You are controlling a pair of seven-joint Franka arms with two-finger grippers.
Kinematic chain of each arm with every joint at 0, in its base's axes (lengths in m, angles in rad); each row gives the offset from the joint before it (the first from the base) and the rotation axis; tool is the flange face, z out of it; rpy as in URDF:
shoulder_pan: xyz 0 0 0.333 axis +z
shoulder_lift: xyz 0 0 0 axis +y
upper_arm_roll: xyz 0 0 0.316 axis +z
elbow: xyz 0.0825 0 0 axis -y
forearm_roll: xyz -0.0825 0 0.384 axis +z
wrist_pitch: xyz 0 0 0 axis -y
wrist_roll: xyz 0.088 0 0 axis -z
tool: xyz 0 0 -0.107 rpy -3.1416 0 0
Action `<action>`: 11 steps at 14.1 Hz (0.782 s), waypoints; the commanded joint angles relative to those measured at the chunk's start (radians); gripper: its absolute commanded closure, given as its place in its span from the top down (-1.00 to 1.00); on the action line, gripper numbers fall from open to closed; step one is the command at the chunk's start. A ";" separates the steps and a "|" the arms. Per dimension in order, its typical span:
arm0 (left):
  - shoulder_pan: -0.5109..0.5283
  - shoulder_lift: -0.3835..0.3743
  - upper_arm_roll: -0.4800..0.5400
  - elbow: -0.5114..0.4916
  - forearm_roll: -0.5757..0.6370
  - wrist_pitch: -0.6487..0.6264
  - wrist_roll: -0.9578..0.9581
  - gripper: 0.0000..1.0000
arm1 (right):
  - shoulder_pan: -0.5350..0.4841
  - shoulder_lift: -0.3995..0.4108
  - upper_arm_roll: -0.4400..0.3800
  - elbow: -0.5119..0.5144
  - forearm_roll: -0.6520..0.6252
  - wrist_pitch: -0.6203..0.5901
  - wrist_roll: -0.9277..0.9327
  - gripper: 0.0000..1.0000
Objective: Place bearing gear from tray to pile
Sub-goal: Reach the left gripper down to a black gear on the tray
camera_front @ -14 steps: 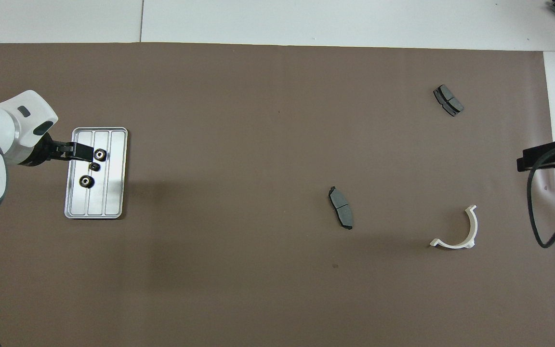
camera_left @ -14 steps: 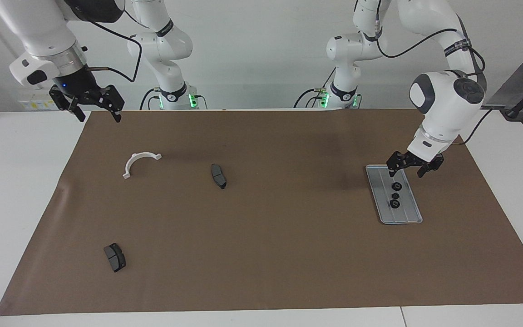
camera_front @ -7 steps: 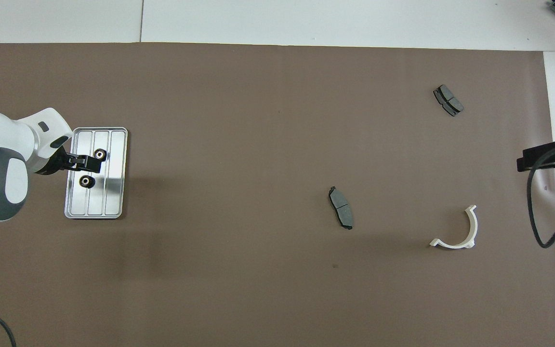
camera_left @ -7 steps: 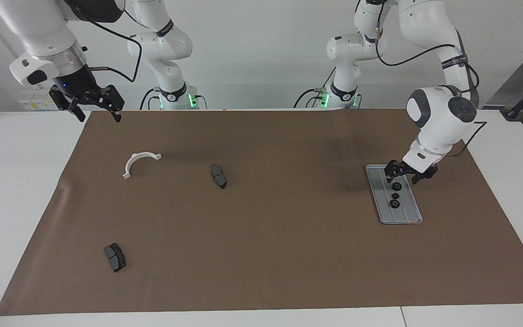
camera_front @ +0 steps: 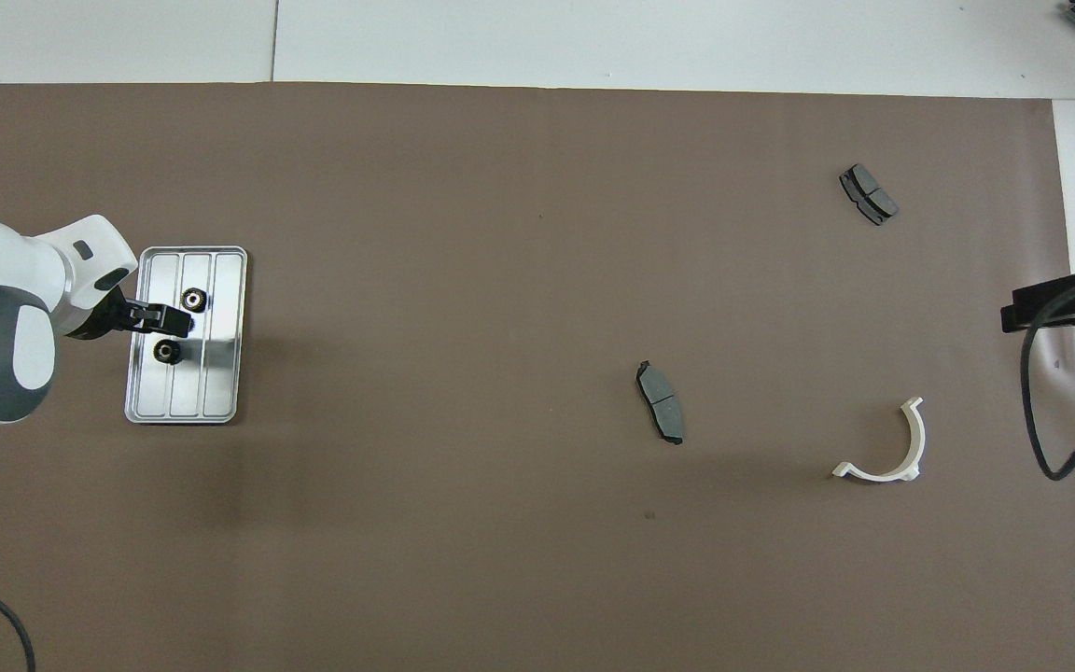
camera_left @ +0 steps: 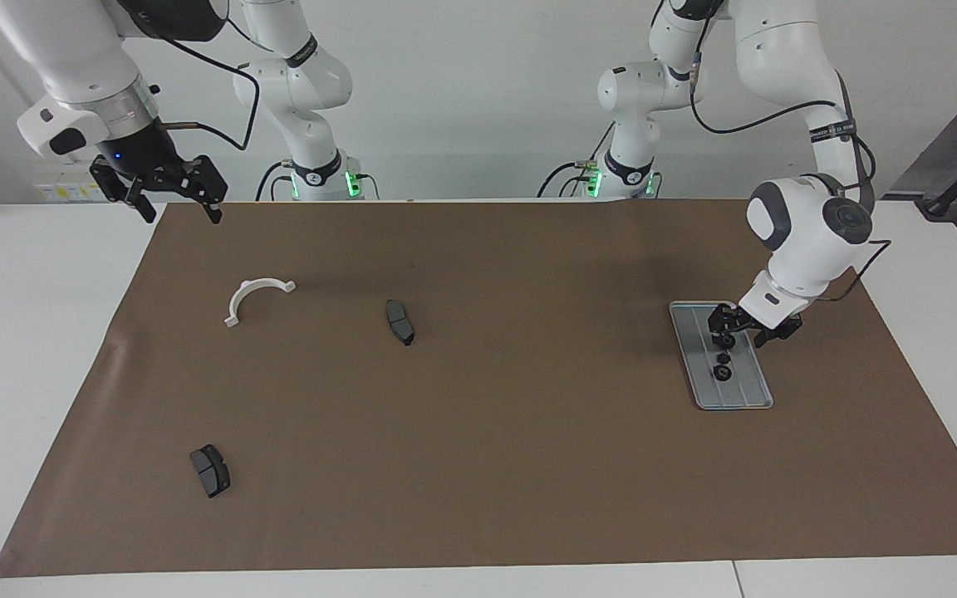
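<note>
The silver tray (camera_left: 742, 395) (camera_front: 217, 375) lies on the brown mat at the left arm's end of the table. Three black bearing gears (camera_left: 722, 358) (camera_left: 723, 374) show on it in the facing view, and two (camera_front: 192, 299) (camera_front: 165, 351) in the overhead view. My left gripper (camera_left: 727, 335) (camera_front: 177, 320) is down low over the tray with its fingers apart; it hides the third gear from above. The pile is a white half-ring bracket (camera_left: 256, 299) (camera_front: 883, 448) and two dark brake pads (camera_left: 400, 322) (camera_left: 210, 470), spread toward the right arm's end. My right gripper (camera_left: 182, 212) waits open, high over the mat's corner.
The brown mat (camera_left: 528, 432) covers most of the white table. A black cable (camera_front: 1046, 411) hangs from the right arm over the mat's edge beside the bracket. A wide stretch of bare mat separates the tray from the nearest brake pad (camera_front: 661, 402).
My left gripper has come down from above the tray's rim to low over the tray, and its fingers have drawn closer together. The right arm has stayed still.
</note>
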 commanded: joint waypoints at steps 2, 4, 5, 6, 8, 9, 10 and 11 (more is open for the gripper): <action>0.009 0.003 -0.004 -0.045 0.022 0.052 0.019 0.60 | -0.002 -0.013 0.001 -0.016 0.026 0.006 0.012 1.00; 0.009 0.003 -0.002 -0.054 0.022 0.052 0.038 0.58 | -0.002 -0.013 0.001 -0.016 0.026 0.006 0.012 1.00; 0.009 0.001 -0.004 -0.056 0.022 0.052 0.041 0.55 | -0.002 -0.013 0.001 -0.016 0.026 0.006 0.012 1.00; 0.009 0.001 -0.002 -0.057 0.022 0.049 0.041 0.53 | -0.003 -0.013 0.001 -0.016 0.026 0.006 0.012 1.00; 0.009 -0.002 -0.002 -0.068 0.022 0.049 0.042 0.51 | -0.002 -0.013 0.001 -0.016 0.026 0.006 0.012 1.00; 0.009 -0.002 -0.002 -0.071 0.022 0.047 0.045 0.48 | -0.003 -0.013 0.001 -0.016 0.026 0.006 0.012 1.00; 0.009 -0.003 -0.002 -0.074 0.022 0.049 0.061 0.48 | -0.002 -0.013 0.001 -0.016 0.026 0.006 0.012 1.00; 0.009 -0.003 -0.002 -0.074 0.022 0.047 0.070 0.46 | -0.002 -0.013 0.001 -0.016 0.026 0.006 0.012 1.00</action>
